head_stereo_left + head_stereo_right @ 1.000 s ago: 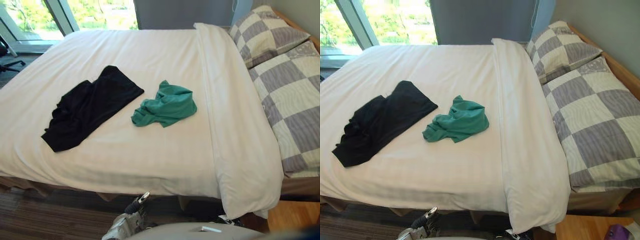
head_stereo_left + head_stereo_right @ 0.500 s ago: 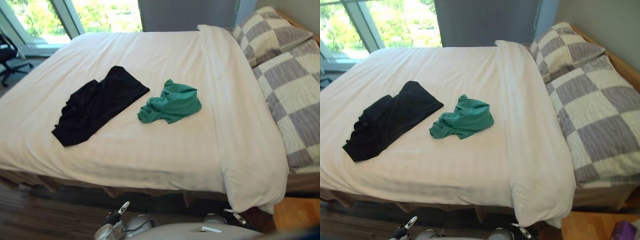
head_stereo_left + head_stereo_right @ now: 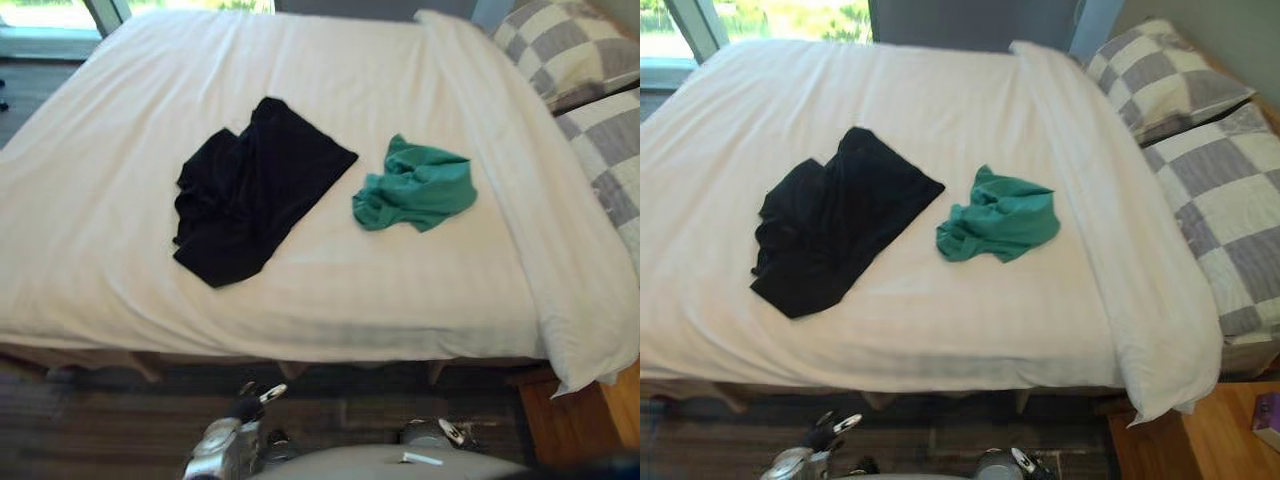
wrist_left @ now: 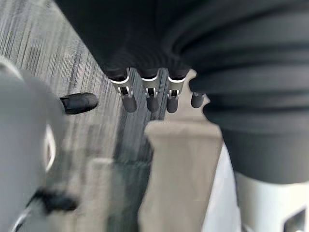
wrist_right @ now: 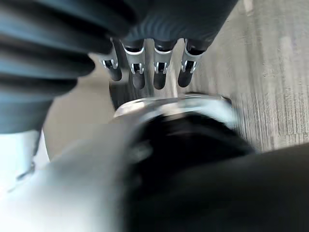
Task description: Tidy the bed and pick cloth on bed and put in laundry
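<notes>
Facing the bed (image 3: 100, 220) by the window (image 3: 680, 15), I see the black cloth (image 3: 255, 190) lying diagonally, near-left to far-right, my left hand (image 4: 128, 100) and right hand (image 5: 138, 75) slack, empty.

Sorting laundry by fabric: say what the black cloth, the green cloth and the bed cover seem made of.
Black cloth: thin, matte, probably a knit; limp, soft folds. Green cloth: soft, matte, jersey-like; crumpled into rounded creases. Bed cover: white woven, likely cotton; faint tonal stripes.

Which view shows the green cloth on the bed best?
Right eye view: the green cloth lies whole, near centre, crumpled on the bed. Left eye view shows it whole too, further right. Both wrist views face the floor.
</notes>
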You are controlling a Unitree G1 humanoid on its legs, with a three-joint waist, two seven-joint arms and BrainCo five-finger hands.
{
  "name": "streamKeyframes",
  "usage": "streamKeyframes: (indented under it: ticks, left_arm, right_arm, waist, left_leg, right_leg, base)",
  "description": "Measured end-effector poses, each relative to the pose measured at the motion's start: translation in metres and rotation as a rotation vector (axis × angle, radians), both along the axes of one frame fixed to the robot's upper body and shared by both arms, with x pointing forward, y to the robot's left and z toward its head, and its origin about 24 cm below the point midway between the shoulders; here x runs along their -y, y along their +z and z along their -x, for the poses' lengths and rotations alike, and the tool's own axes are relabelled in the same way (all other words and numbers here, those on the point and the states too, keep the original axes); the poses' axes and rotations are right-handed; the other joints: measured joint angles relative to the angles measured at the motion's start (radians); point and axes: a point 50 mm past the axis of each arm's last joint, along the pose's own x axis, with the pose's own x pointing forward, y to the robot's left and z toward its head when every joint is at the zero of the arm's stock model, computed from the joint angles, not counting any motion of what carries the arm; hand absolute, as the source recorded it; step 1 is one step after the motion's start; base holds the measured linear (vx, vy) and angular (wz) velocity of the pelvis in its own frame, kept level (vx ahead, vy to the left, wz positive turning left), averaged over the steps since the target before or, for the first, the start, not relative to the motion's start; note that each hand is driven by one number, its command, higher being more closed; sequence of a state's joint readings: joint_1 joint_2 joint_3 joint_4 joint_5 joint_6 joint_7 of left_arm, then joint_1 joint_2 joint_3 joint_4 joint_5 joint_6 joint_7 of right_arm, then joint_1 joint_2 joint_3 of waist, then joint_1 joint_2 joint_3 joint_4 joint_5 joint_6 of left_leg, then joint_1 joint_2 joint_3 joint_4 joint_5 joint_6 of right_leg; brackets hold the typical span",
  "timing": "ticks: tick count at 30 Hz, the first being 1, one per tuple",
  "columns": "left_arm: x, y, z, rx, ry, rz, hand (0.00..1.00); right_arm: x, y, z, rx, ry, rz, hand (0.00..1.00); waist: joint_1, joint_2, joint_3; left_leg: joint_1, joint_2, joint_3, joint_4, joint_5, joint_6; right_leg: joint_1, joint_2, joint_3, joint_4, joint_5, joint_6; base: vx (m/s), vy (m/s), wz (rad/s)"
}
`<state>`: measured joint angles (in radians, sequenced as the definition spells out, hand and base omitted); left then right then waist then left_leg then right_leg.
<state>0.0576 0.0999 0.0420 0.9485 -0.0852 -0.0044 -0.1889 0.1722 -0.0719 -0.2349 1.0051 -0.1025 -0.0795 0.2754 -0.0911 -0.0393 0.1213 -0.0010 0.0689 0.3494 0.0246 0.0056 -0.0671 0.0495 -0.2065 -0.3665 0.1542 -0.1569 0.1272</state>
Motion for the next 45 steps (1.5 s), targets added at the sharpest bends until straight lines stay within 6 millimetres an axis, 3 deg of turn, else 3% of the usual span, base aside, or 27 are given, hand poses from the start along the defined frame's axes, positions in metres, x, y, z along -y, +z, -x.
streamKeyframes:
  ticks: [2,3,5,7,10,11,13,15,16,17,20,22,29,34,39,42,44,45]
  left_arm:
    - [0.012,-0.001,0.0,-0.003,-0.062,0.006,0.0]
    - [0.012,-0.003,0.004,-0.023,-0.097,-0.008,0.0]
    - [0.013,-0.005,0.007,-0.041,-0.142,-0.025,0.0]
    - [0.017,-0.004,0.005,-0.014,-0.163,-0.03,0.0]
    - [0.017,0.0,-0.002,0.045,-0.147,-0.022,0.0]
    - [0.015,0.002,-0.003,0.07,-0.119,-0.015,0.0]
    - [0.011,0.003,-0.003,0.096,-0.076,-0.003,0.0]
    - [0.01,0.003,-0.001,0.099,-0.076,0.017,0.0]
    - [0.011,0.002,0.002,0.096,-0.079,0.027,0.0]
    - [0.01,0.001,0.005,0.088,-0.081,0.029,0.0]
    - [0.013,-0.002,0.012,0.064,-0.091,0.057,0.0]
    - [0.016,-0.004,0.017,0.042,-0.109,0.074,0.0]
    - [0.016,-0.006,0.022,0.014,-0.128,0.087,0.0]
    - [0.004,-0.011,0.03,-0.055,0.07,0.07,0.0]
    - [-0.012,-0.018,0.054,-0.169,0.449,0.095,0.0]
    - [-0.038,-0.018,0.072,-0.197,0.689,0.057,0.0]
    - [-0.077,-0.009,0.081,-0.164,0.906,-0.015,0.0]
    - [-0.089,-0.005,0.082,-0.147,0.951,-0.038,0.0]
  right_arm:
    - [0.002,0.0,0.0,-0.001,0.009,0.005,0.0]
    - [-0.001,0.0,0.0,0.001,0.006,-0.009,0.0]
    - [-0.007,-0.001,-0.001,0.008,-0.011,-0.04,0.0]
    - [-0.004,0.0,-0.005,0.021,-0.06,-0.05,0.0]
    - [-0.002,0.001,-0.008,0.03,-0.093,-0.05,0.0]
    - [-0.002,0.001,-0.007,0.028,-0.1,-0.046,0.0]
    - [-0.001,0.001,-0.008,0.03,-0.093,-0.034,0.0]
    - [-0.002,0.003,-0.014,0.058,-0.061,-0.028,0.0]
    - [-0.001,0.004,-0.018,0.073,-0.052,-0.021,0.0]
    - [-0.002,0.005,-0.023,0.085,-0.041,-0.027,0.0]
    - [0.004,0.006,-0.023,0.09,0.002,-0.012,0.0]
    - [0.006,0.006,-0.021,0.083,0.001,-0.002,0.0]
    - [0.008,0.003,-0.018,0.054,-0.029,0.01,0.0]
    - [0.004,0.0,-0.015,0.033,-0.174,-0.042,0.0]
    - [0.017,-0.004,0.005,-0.015,-0.544,-0.037,0.0]
    - [0.054,0.001,0.024,-0.008,-0.843,0.053,0.0]
    - [0.102,0.016,0.044,0.063,-1.094,0.182,0.0]
    - [0.114,0.022,0.048,0.091,-1.138,0.218,0.0]
  waist:
    - [0.004,0.007,0.007]
    - [0.005,0.008,0.011]
    - [-0.002,-0.01,0.011]
    - [0.003,0.005,0.02]
    - [-0.001,0.01,0.043]
    - [0.001,0.01,0.049]
    - [0.01,0.012,0.047]
    - [0.03,0.017,0.038]
    - [0.031,0.025,0.031]
    - [0.025,0.024,0.03]
    - [0.007,0.048,0.024]
    - [-0.002,0.061,0.01]
    - [0.001,0.058,-0.011]
    - [-0.001,0.048,-0.015]
    - [0.002,0.049,-0.016]
    - [0.004,0.048,-0.016]
    - [0.003,0.045,-0.017]
    - [0.003,0.044,-0.018]
  left_leg:
    - [0.018,-0.021,-0.013,-0.028,0.011,0.016]
    - [0.018,-0.025,-0.032,-0.032,0.014,0.021]
    - [0.025,-0.037,-0.061,-0.065,0.043,0.028]
    - [0.034,-0.036,-0.057,-0.107,0.08,0.032]
    - [-0.04,-0.014,-0.056,0.095,-0.001,0.022]
    - [-0.086,0.011,-0.057,0.229,-0.043,0.024]
    - [-0.104,0.046,-0.054,0.31,-0.066,0.028]
    - [-0.058,0.046,-0.057,0.227,-0.064,0.026]
    - [-0.023,0.04,-0.057,0.127,-0.044,0.004]
    - [0.006,0.026,-0.05,0.031,0.014,-0.001]
    - [0.069,0.018,-0.034,-0.12,0.096,-0.007]
    - [0.074,0.011,-0.039,-0.123,0.098,-0.007]
    - [0.09,0.0,-0.028,-0.128,0.092,-0.004]
    - [0.093,0.005,-0.005,-0.129,0.089,-0.007]
    - [0.107,0.002,-0.005,-0.129,0.079,-0.005]
    - [0.108,0.0,-0.005,-0.129,0.076,-0.001]
    - [0.107,-0.009,-0.01,-0.129,0.075,0.0]
    - [0.106,-0.009,-0.013,-0.129,0.074,0.0]
  right_leg:
    - [0.018,-0.002,0.028,-0.015,-0.009,-0.014]
    - [0.022,0.008,0.073,-0.02,-0.039,-0.05]
    - [0.032,0.019,0.117,-0.028,-0.083,-0.042]
    - [0.034,0.026,0.085,-0.019,-0.091,-0.045]
    - [0.064,0.018,0.055,0.0,-0.088,-0.034]
    - [0.09,0.024,0.062,0.003,-0.083,-0.037]
    - [0.102,0.037,0.116,0.003,-0.076,-0.042]
    - [0.084,0.049,0.159,0.001,-0.075,-0.044]
    - [0.062,0.061,0.184,0.002,-0.076,-0.045]
    - [0.041,0.061,0.207,0.001,-0.072,-0.051]
    - [0.024,0.069,0.215,-0.001,-0.066,-0.057]
    - [0.029,0.069,0.212,-0.002,-0.067,-0.056]
    - [0.047,0.062,0.216,-0.02,-0.053,-0.04]
    - [0.077,0.073,0.217,-0.104,-0.002,-0.038]
    - [0.105,0.072,0.214,-0.134,0.008,-0.037]
    - [0.117,0.065,0.206,-0.147,0.013,-0.031]
    - [0.129,0.063,0.188,-0.153,0.021,-0.022]
    - [0.131,0.063,0.184,-0.153,0.021,-0.022]
  base:
    - [0.03,0.096,0.33]
    - [-0.04,-0.019,0.47]
    - [-0.1,-0.072,0.61]
    - [-0.09,-0.049,0.44]
    - [-0.03,-0.035,0.25]
    - [0.02,-0.004,0.03]
    - [0.03,0.041,-0.23]
    - [-0.03,0.021,-0.49]
    - [-0.07,-0.009,-0.36]
    - [-0.09,-0.005,-0.31]
    - [-0.09,0.005,-0.17]
    - [-0.05,0.008,0.0]
    - [0.0,0.018,-0.04]
    - [-0.01,0.024,-0.13]
    - [0.0,0.0,0.0]
    - [0.03,0.008,0.08]
    - [0.05,0.013,0.17]
    - [0.02,0.005,0.16]
